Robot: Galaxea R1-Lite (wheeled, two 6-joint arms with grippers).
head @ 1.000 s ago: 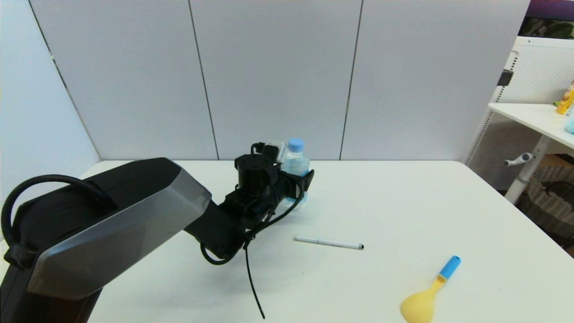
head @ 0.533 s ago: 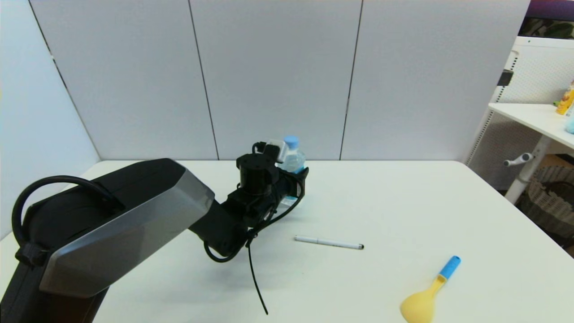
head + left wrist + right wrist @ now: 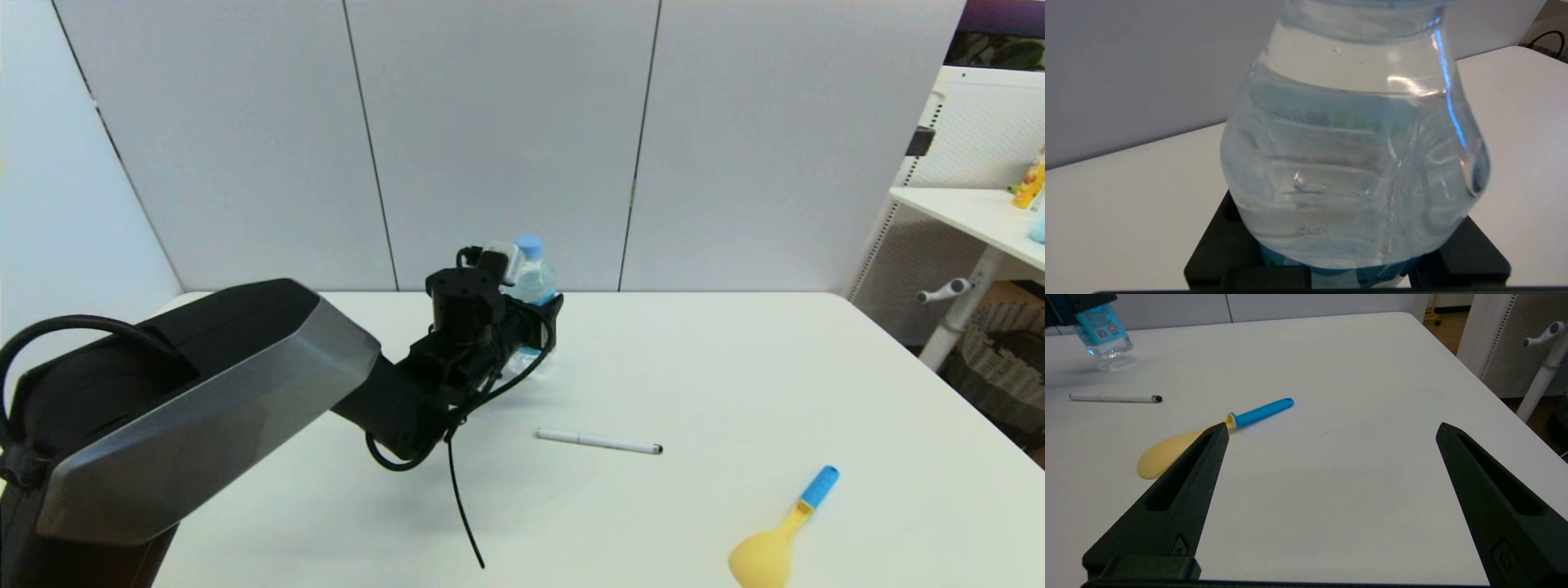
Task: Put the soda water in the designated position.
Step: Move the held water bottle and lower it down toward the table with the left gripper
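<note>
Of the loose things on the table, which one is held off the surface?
The soda water: the left gripper is shut on it, base hanging clear. The pen and spoon lie flat.

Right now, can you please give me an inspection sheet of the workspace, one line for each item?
Surface: white table, smooth, no marks or mat seen.
Job's things: soda water upright, gripped at the body; in the right wrist view its base looks slightly above the table near the far edge.
Clutter: white pen lying flat at the middle; yellow spoon with blue handle near the front right.
Grippers: left claw shut on the bottle; right claw open, empty, above the table's right side.
Cables: black cable hanging from the left arm toward the table.
Surroundings: grey partition panels behind; white side desk to the right.
</note>
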